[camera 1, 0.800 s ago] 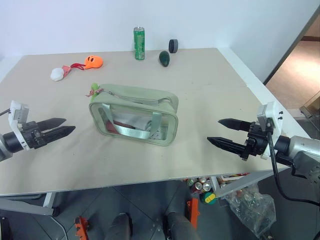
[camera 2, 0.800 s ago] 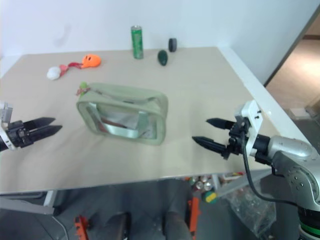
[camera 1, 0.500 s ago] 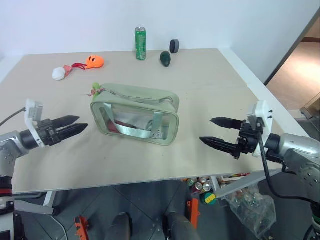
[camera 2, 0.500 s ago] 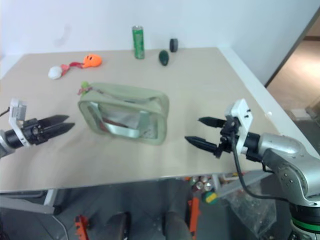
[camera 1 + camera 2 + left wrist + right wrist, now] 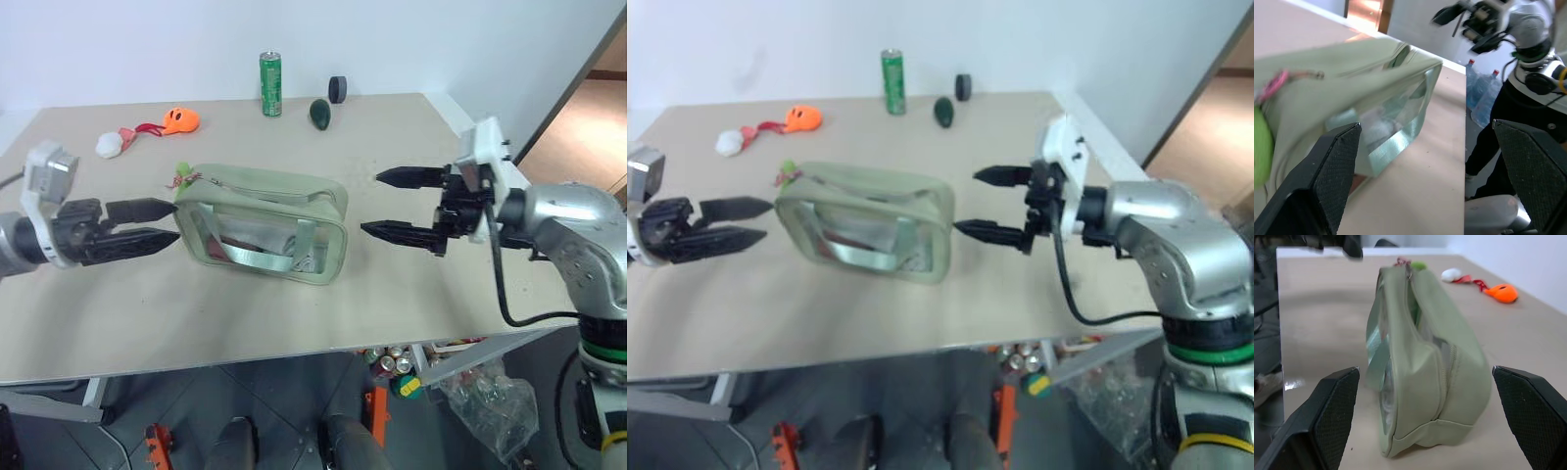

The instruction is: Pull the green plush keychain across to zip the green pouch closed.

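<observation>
Both sets of jaws stood wide apart and empty, one at each end of the green pouch. The left gripper lay level with its tips just beside the pouch's left end, close under the green plush keychain, which sat at the top left corner of the pouch on a bit of pink cord. The right gripper hovered just off the pouch's right end, pointing back toward it, touching nothing. The pouch stood upright near the middle of the desk, its zip line running along the top from the keychain's corner toward the right end. To do this step well, the left jaws would probably need to rise a little and close on the fuzzy charm itself or the cord right behind it, rather than on the pouch fabric. The right jaws looked best placed to steady the far end, pinching the fabric or a handle so the pouch would not slide or tip when the pull began. The pull should then run straight along the zip line, kept low and parallel to the top. The soft pouch seemed likely to buckle if dragged at an angle. A green can, a dark egg-shaped thing and an orange toy lay well apart at the back.
</observation>
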Robot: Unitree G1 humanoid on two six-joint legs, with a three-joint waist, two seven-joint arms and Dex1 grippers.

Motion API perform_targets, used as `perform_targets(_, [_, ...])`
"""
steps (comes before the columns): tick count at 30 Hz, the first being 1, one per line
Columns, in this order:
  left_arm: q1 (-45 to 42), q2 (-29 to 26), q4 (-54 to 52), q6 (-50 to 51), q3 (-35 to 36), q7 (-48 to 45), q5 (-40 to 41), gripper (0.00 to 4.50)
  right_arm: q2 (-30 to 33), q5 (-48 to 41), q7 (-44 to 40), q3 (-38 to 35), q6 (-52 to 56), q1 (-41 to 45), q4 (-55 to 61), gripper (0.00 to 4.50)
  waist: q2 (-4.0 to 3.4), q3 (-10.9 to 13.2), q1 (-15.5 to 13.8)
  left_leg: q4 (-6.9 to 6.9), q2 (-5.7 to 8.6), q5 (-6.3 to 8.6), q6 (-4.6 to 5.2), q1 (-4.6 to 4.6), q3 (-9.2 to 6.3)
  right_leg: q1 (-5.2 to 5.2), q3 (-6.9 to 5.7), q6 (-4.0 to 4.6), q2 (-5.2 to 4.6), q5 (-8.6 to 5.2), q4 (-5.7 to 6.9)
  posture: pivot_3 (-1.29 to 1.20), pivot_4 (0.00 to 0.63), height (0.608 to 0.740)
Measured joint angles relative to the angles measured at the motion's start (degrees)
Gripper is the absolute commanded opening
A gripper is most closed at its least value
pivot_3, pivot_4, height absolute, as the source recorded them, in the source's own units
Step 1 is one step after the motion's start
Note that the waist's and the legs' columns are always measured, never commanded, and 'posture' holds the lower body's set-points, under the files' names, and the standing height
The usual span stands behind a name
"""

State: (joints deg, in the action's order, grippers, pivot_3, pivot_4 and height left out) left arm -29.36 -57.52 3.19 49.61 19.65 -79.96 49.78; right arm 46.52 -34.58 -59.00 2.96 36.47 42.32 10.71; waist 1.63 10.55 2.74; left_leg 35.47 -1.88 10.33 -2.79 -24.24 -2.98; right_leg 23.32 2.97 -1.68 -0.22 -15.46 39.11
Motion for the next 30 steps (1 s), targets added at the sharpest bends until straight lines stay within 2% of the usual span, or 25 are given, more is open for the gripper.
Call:
perform_targets(7, [-0.50, 0.13, -9.13, 4.33, 1.23, 1.57, 7.19, 4.45, -4.82, 7.37, -3.40, 6.20, -5.88, 1.44, -6.01, 4.50, -0.01, 0.01, -0.03, 0.01, 0.01, 0.00, 0.00, -0.03, -0.01, 0.01, 0.01, -0.02, -0.01, -0.01, 0.00, 0.00, 0.150, 0.740])
perform_targets(13, [1.83, 1.76, -12.10, 4.82, 0.44, 3.56, 8.75, 4.45, -8.61, 11.15, -3.32, 8.56, -8.42, 1.51, -7.85, 4.50, -0.02, 0.02, -0.03, 0.03, -0.01, 0.00, 0.00, -0.01, -0.01, 0.01, 0.01, 0.02, 0.03, 0.02, 0.06, 0.00, 0.150, 0.740])
perform_targets(16, [3.10, 2.76, -12.11, 4.23, -0.16, 4.57, 8.12, 4.50, -9.52, 11.78, -2.86, 8.51, -8.66, 1.38, -7.84, 3.68, -0.02, 0.02, -0.05, 0.03, -0.01, 0.00, 0.00, 0.00, -0.02, 0.01, 0.00, 0.03, 0.03, 0.03, 0.06, 0.00, 0.150, 0.740])
perform_targets(26, [3.74, 7.26, -9.07, 0.88, -0.30, 10.29, 5.52, 4.50, -11.62, 11.86, 0.25, 8.03, -8.86, -1.68, -6.08, 0.24, -0.02, 0.02, -0.07, 0.03, 0.00, 0.00, 0.00, -0.01, -0.02, 0.00, 0.01, 0.03, 0.02, 0.03, 0.06, 0.00, 0.150, 0.740])
perform_targets(27, [4.01, 7.42, -8.81, 0.74, -0.30, 10.56, 5.38, 4.50, -11.62, 11.84, 0.29, 7.96, -8.90, -2.12, -5.77, 0.07, -0.02, 0.01, -0.06, 0.03, 0.00, 0.00, 0.00, -0.01, -0.02, 0.00, 0.02, 0.03, 0.02, 0.03, 0.06, 0.00, 0.150, 0.740])
perform_targets(30, [5.16, 7.58, -7.93, 0.37, -0.29, 11.10, 4.95, 4.50, -11.61, 11.74, 0.38, 7.41, -9.24, -3.69, -4.45, 0.07, -0.02, 0.01, -0.07, 0.03, 0.00, 0.00, 0.00, -0.01, -0.02, 0.00, 0.01, 0.03, 0.02, 0.03, 0.06, 0.00, 0.150, 0.740])
